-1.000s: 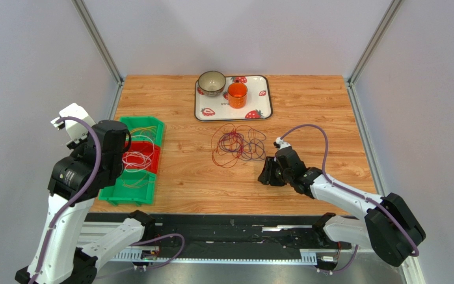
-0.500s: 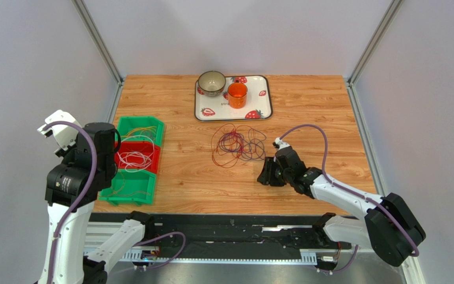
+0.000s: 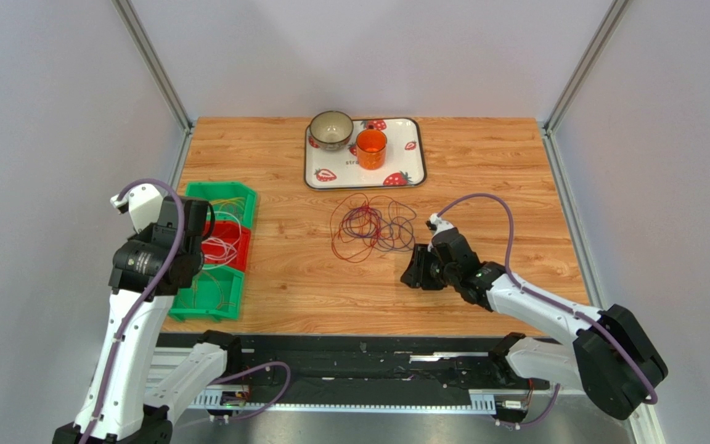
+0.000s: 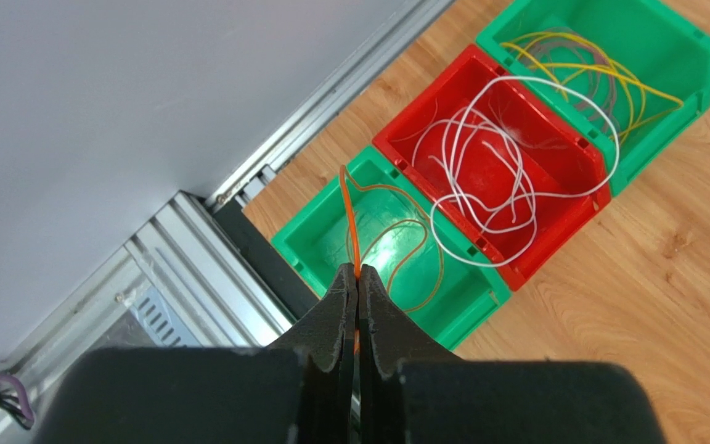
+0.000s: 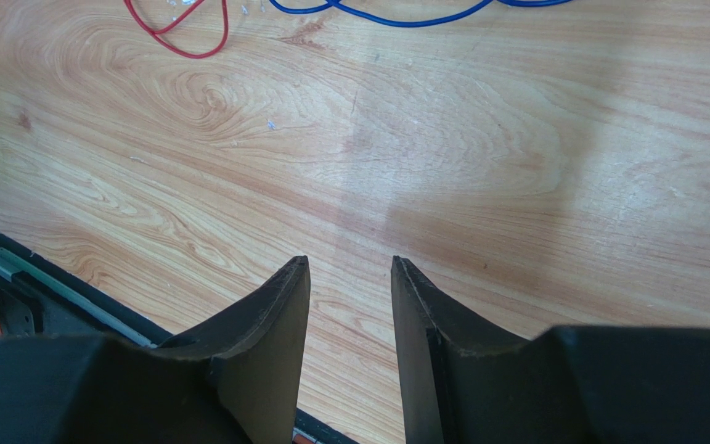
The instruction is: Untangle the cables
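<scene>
Only L wrist cam showed you L fingers [image 4: 338, 310] clamped on orange cable [image 4: 351, 222] above green bin [image 4: 305, 252]; R fingers [image 5: 275, 319] stood apart over tabletop [image 5: 516, 185].

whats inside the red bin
Only white cables, in loose loops, a few spilling over the rim of the red bin. The wrist view shows it all; from above the left arm hides one side.

You'll find the loose tangle of thin red and purple cables [image 3: 373, 227] mid-table on the wooden tabletop [image 3: 488, 166], just before the white strawberry-print tray [image 3: 403, 161] at the far edge, which carries a ceramic bowl [image 3: 331, 129] left of an orange cup [image 3: 371, 148]. Along the left edge runs a row of three plastic bins [image 3: 246, 245], with a thin orange cable [image 4: 352, 222] in the nearest.
</scene>
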Controlling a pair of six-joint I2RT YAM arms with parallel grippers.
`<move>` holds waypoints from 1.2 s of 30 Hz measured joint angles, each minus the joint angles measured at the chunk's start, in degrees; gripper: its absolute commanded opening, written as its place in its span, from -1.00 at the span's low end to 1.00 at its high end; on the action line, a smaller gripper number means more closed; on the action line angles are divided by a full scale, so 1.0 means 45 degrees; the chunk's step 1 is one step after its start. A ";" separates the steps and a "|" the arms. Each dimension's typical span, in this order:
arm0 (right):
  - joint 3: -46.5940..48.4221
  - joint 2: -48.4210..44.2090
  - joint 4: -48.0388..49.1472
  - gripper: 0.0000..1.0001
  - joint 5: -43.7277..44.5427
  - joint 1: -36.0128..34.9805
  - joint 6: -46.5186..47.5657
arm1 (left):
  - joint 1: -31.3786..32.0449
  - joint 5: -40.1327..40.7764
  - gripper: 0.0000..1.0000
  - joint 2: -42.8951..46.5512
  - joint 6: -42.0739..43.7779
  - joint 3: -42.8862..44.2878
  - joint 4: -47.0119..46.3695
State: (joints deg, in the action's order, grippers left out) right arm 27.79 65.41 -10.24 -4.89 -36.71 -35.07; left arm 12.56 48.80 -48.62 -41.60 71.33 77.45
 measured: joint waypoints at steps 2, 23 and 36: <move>0.0000 -0.0053 0.0053 -0.17 -0.0039 0.0000 0.0019 | -0.0345 -0.0442 -1.00 -0.0160 0.0005 -0.0107 -0.0005; -0.0199 -0.0534 0.0311 -0.17 -0.0282 0.0000 0.0194 | -0.5872 -0.5999 -1.00 -0.0991 0.0933 -0.2569 -0.1914; -0.0427 -0.0685 0.0442 -0.17 -0.0393 0.0000 0.0248 | -0.7611 -0.7864 -1.00 -0.0369 -0.0486 -0.4386 -0.3419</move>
State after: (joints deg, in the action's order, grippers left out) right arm 25.87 62.33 -8.25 -6.66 -36.71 -33.95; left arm -21.69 13.41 -50.28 -43.79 51.59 62.06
